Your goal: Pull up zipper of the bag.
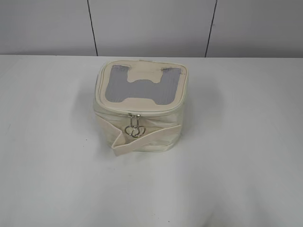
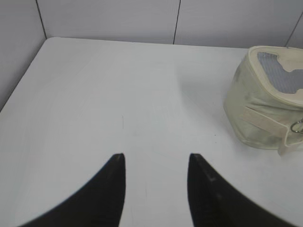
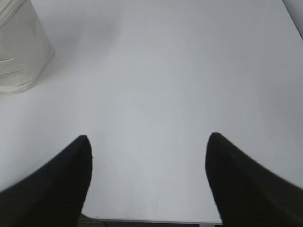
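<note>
The cream boxy bag [image 1: 142, 130] stands upright on the white table, lid with a grey mesh window facing up. The zipper [image 1: 142, 112] runs around the lid rim, and its two silver ring pulls [image 1: 134, 131] hang together at the front. A flat strap wraps the body. The bag also shows at the right edge of the left wrist view [image 2: 262, 101] and at the top left corner of the right wrist view [image 3: 19, 47]. My left gripper [image 2: 156, 158] is open and empty, well left of the bag. My right gripper [image 3: 147, 139] is open and empty, right of the bag. Neither gripper shows in the exterior view.
The white table [image 1: 246, 165] spreads around the bag. A grey panelled wall [image 1: 151, 26] stands behind it. The table's near edge [image 3: 151, 220] shows under my right gripper, and its left edge [image 2: 21, 80] shows in the left wrist view.
</note>
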